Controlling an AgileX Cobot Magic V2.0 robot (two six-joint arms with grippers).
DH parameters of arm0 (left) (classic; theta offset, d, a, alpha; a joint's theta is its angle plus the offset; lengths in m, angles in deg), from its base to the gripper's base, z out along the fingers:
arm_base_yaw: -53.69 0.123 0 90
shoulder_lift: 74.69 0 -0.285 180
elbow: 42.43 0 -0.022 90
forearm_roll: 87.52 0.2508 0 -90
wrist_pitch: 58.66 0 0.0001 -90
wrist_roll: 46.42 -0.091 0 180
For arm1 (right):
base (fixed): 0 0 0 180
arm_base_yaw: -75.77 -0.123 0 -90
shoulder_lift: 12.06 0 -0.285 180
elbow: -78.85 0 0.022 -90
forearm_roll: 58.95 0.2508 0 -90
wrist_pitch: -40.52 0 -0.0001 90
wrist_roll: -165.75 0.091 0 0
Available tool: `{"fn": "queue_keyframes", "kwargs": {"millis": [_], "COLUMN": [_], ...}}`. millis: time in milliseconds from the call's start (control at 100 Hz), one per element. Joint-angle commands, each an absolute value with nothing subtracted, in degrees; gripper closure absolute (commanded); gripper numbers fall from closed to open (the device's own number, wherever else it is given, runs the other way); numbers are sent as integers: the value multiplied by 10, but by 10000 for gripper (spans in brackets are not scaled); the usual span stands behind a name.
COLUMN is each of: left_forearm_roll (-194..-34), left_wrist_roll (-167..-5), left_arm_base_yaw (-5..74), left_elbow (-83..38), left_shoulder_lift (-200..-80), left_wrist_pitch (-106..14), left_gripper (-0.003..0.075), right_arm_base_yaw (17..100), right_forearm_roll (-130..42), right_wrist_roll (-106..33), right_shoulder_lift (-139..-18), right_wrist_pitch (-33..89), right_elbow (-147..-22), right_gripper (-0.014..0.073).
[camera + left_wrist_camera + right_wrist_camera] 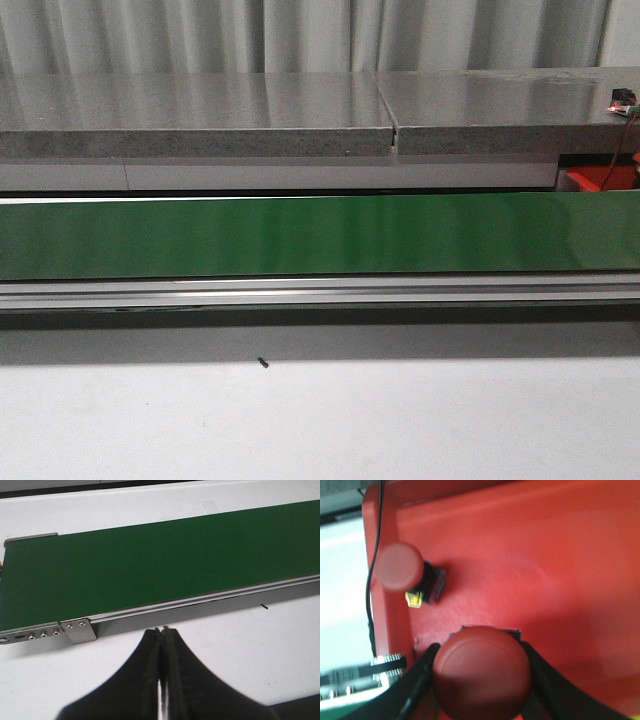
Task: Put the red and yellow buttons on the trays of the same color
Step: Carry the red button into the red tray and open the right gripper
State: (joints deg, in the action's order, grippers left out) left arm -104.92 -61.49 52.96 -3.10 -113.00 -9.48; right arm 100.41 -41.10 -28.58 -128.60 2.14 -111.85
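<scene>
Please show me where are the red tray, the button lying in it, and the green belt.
red tray (560, 560), right wrist view, on its bare floor.
lying button (399, 566), right wrist view, on its red cap.
green belt (300, 235), front view, on the middle of its surface.

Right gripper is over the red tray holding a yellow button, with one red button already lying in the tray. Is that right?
Not quite. The button in the right gripper is red, not yellow, as the right wrist view shows. The rest stands: the gripper is over the red tray, and another red button already lies in it.
</scene>
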Motion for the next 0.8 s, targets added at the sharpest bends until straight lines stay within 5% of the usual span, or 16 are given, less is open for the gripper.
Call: {"fn": "queue_keyframes", "kwargs": {"millis": [0,790], "left_forearm_roll": [-1065,-1065], "left_wrist_roll": [-616,-616], "left_arm_base_yaw": [525,525], "left_elbow": [-46,-46], "left_shoulder_lift": [-1132,-1132], "left_wrist_pitch": [-128,-128], "left_gripper": [741,741], "right_arm_base_yaw": [1007,1007], "right_forearm_roll": [-392,-392], "right_wrist_roll": [-286,-287], "right_shoulder_lift": [-1280,-1441], "right_wrist_pitch": [54,26], "right_elbow": [-1168,-1314], "right_gripper": [607,582]}}
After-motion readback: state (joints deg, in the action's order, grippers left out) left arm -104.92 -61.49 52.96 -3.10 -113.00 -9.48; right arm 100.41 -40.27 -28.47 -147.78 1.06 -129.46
